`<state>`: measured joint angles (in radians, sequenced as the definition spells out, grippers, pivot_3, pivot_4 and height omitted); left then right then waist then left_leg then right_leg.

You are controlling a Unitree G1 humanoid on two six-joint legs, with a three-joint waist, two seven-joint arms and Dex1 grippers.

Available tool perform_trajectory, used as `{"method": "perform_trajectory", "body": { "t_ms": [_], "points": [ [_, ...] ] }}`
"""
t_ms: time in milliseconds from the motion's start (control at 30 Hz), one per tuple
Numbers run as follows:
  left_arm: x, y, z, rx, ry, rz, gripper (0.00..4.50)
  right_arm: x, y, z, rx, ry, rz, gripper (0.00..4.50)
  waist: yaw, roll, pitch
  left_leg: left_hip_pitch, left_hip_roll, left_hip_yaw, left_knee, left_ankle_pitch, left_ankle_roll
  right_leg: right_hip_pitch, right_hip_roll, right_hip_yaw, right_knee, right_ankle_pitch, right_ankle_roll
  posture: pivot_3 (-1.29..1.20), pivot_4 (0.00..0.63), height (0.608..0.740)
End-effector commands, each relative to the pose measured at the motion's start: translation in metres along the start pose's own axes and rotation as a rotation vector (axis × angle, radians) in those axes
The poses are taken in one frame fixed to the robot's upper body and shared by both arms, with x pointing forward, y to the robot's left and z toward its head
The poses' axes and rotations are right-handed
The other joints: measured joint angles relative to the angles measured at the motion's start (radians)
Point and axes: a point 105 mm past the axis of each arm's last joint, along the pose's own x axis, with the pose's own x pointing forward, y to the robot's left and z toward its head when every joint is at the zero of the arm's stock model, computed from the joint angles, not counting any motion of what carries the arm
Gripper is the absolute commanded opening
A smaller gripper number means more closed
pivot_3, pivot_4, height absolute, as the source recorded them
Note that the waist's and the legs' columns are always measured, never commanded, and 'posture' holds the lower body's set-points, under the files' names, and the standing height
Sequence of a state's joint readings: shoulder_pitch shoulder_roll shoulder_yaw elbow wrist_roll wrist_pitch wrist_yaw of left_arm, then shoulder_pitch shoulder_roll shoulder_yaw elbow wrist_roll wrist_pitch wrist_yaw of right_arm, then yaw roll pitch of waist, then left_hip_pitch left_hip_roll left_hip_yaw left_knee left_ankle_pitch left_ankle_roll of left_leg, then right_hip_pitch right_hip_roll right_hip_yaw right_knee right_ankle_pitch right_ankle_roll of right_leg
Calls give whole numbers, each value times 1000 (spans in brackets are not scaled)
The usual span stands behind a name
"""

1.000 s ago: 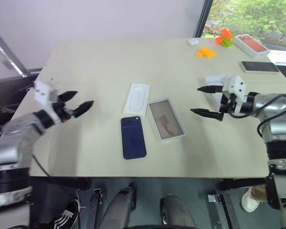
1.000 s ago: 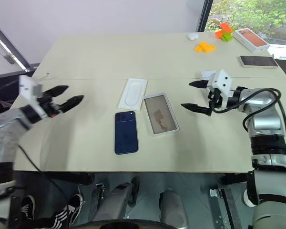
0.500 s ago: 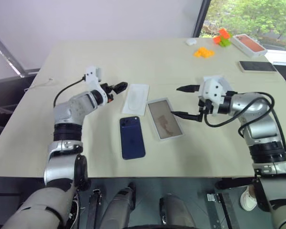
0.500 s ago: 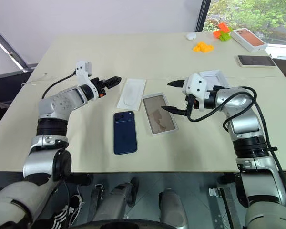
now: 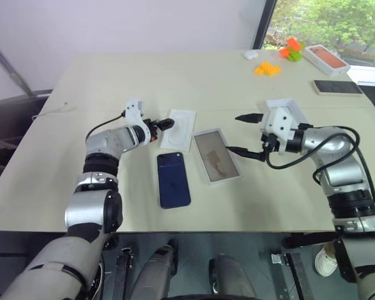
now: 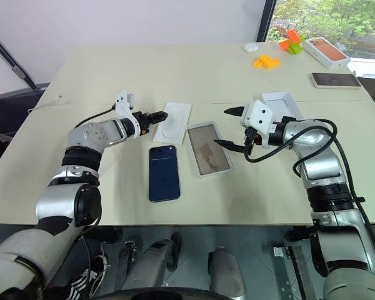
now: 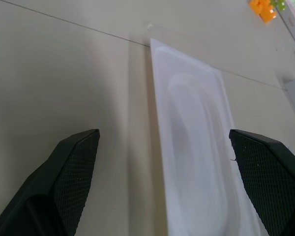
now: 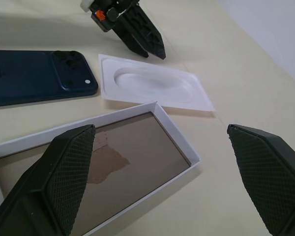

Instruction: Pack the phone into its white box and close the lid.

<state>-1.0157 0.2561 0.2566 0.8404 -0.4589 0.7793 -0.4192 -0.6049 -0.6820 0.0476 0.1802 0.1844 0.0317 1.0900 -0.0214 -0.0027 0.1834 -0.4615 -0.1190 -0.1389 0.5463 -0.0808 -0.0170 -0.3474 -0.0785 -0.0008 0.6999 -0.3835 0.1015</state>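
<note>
**A:** Left eye view has the phone (image 5: 174,180) flat on the table (image 5: 112,81), camera bump at the far end, nothing touching it. The white box (image 5: 217,155) sits just to its right, empty with a brownish bottom.

**B:** And that white tray thing?

**A:** That's the insert (image 5: 179,129), behind the phone. The left gripper (image 5: 163,124) is right at its left edge, fingers spread wide, holding nothing.

**B:** Right side?

**A:** The right gripper (image 5: 248,134) hovers at the box's right edge, wide open and empty too. The lid (image 6: 281,104) lies behind that arm.
</note>
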Motion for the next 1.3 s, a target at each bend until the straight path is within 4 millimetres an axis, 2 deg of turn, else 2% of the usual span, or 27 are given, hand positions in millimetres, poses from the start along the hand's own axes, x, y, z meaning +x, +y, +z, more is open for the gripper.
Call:
{"method": "perform_trajectory", "body": {
  "t_ms": [33,500,567,767,900,1100,1200,1300],
  "points": [
    [-2,-12,6,35,1,-50,4442,-2,-8,16,-68,-35,-23,4500,0,0,0,0,0,0,0,0,0,0,0,0,0,0,0,0,150,740],
    [-17,-7,-12,-124,23,-82,4442,-4,-9,15,-78,-25,-30,4500,-3,0,0,1,0,0,0,0,0,1,0,0,0,0,0,0,150,740],
    [-23,-10,-16,-146,37,-110,4442,-3,-8,15,-81,-25,-29,4500,-2,0,0,1,0,0,1,0,0,2,0,0,0,0,0,0,150,740],
    [-44,-1,-21,-142,36,-84,4442,-4,-9,16,-84,-23,-29,4500,-3,0,0,2,0,-1,2,0,0,3,0,0,0,0,0,0,150,740],
    [-51,-1,-26,-163,38,-88,4442,-3,-9,16,-86,-24,-29,4500,-1,0,0,3,0,-1,3,-2,4,4,0,0,0,0,0,0,150,740],
    [-47,3,-37,-217,26,-84,4442,-2,-10,17,-87,-28,-29,4500,3,1,-1,3,0,-2,8,-3,5,7,1,-1,0,0,0,0,150,740],
    [-43,2,-38,-227,20,-88,3618,-2,-10,18,-93,-28,-29,4500,4,1,-1,3,0,-3,9,-4,5,8,0,-1,0,0,0,0,150,740],
    [-40,2,-36,-237,3,-91,2120,-2,-10,18,-97,-29,-31,4500,5,1,-1,3,0,-3,10,-4,6,8,0,-1,0,1,0,0,150,740]
  ]
}}
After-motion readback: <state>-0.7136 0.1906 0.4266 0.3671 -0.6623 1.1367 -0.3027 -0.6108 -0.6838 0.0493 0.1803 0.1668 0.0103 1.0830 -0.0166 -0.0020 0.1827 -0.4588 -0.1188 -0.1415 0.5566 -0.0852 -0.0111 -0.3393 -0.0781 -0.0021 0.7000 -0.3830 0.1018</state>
